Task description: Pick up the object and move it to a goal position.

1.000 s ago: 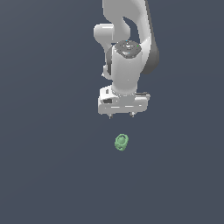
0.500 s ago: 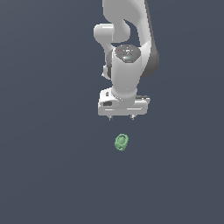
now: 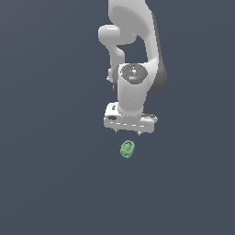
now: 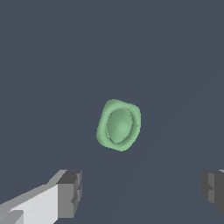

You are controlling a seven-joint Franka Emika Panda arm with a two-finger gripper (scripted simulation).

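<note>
The pale-green object (image 3: 127, 149) (image 4: 118, 124) is seen lying on the dark worktop (image 3: 50, 183), untouched. The white claw (image 3: 130, 132) (image 4: 140, 192) is held just above it, its fingers (image 4: 70, 192) spread wide apart.

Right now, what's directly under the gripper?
Below the open gripper lies the green object on the bare dark surface, untouched. In the wrist view it sits ahead of the two fingertips, not between them. Its underside is hidden.
</note>
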